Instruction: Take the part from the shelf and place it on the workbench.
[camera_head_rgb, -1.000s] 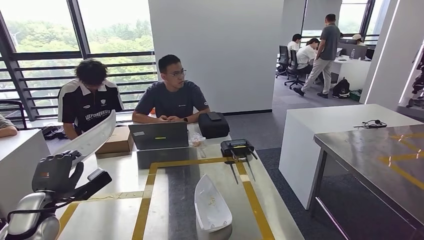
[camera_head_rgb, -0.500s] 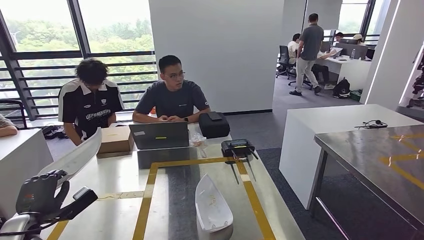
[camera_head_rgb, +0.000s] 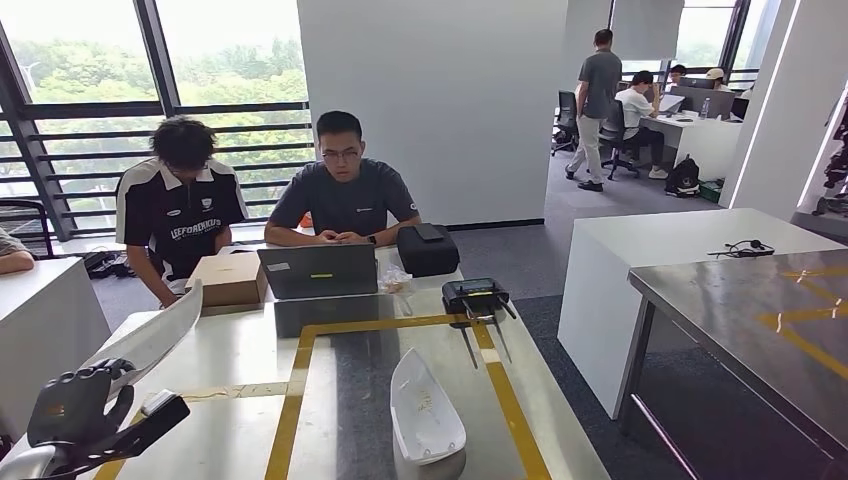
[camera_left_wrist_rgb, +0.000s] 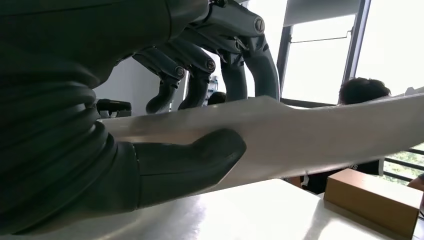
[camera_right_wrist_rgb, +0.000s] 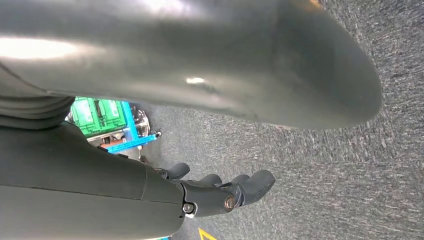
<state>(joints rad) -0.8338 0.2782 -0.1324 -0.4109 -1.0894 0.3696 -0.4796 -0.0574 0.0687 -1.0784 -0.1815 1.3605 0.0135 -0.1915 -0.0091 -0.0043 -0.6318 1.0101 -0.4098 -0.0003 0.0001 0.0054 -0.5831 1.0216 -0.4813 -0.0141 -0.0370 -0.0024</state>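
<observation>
One robot hand (camera_left_wrist_rgb: 150, 125), the left, grips the long white part (camera_left_wrist_rgb: 320, 135) between thumb and fingers.

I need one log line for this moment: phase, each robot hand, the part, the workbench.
phase: placing | left robot hand: grips white part above workbench | right robot hand: holds nothing, over floor

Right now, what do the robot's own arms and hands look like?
Left hand: dark grey, with a small red mark on its back and a silver forearm below. Up close, a ribbed grey cover, a thick grey thumb and darker fingers with round silver pivots. Right hand: same dark grey build, silver pivot showing.
</observation>
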